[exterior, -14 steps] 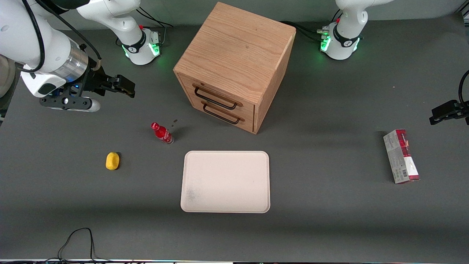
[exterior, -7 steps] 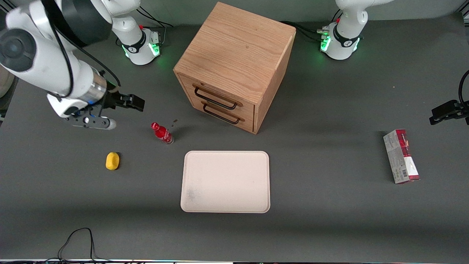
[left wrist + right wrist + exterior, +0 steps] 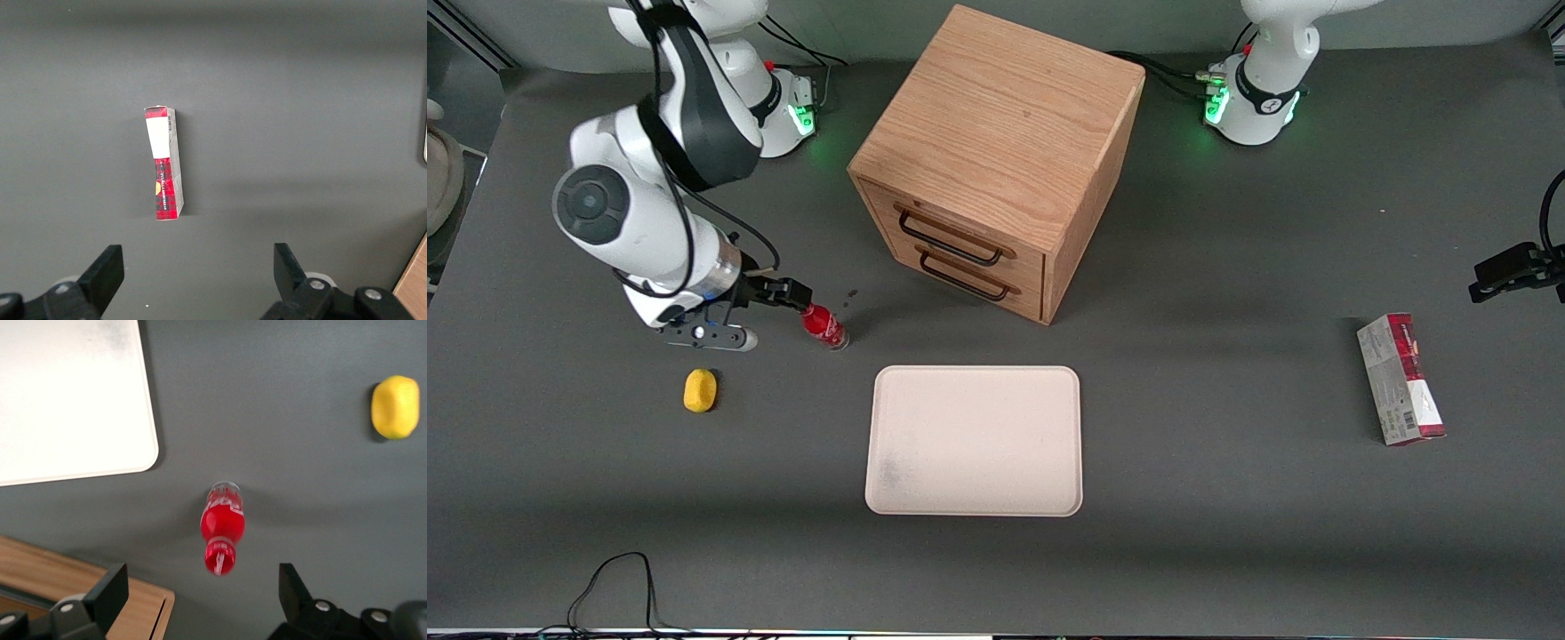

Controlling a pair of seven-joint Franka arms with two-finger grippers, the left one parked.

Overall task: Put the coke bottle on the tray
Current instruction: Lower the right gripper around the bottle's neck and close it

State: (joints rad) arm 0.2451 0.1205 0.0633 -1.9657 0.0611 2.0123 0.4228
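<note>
Just above the coke bottle (image 3: 823,325) hangs the gripper (image 3: 791,293), its fingers (image 3: 107,597) spread wide apart with the red cap showing between them in the right wrist view; nothing is clamped. That coke bottle (image 3: 222,527) stands upright on the dark table (image 3: 1227,533), close to the tray (image 3: 974,440) yet not touching it, a little farther from the front camera than the tray's far edge. Relative to the bottle, the tray lies nearer the front camera and toward the parked arm's end. A yellow lemon (image 3: 700,390) sits near the bottle, toward the working arm's end of the table. A wooden drawer cabinet (image 3: 996,160) stands farther from the front camera than the bottle. A red-and-grey carton (image 3: 1400,379) lies well apart from the bottle, toward the parked arm's end.
</note>
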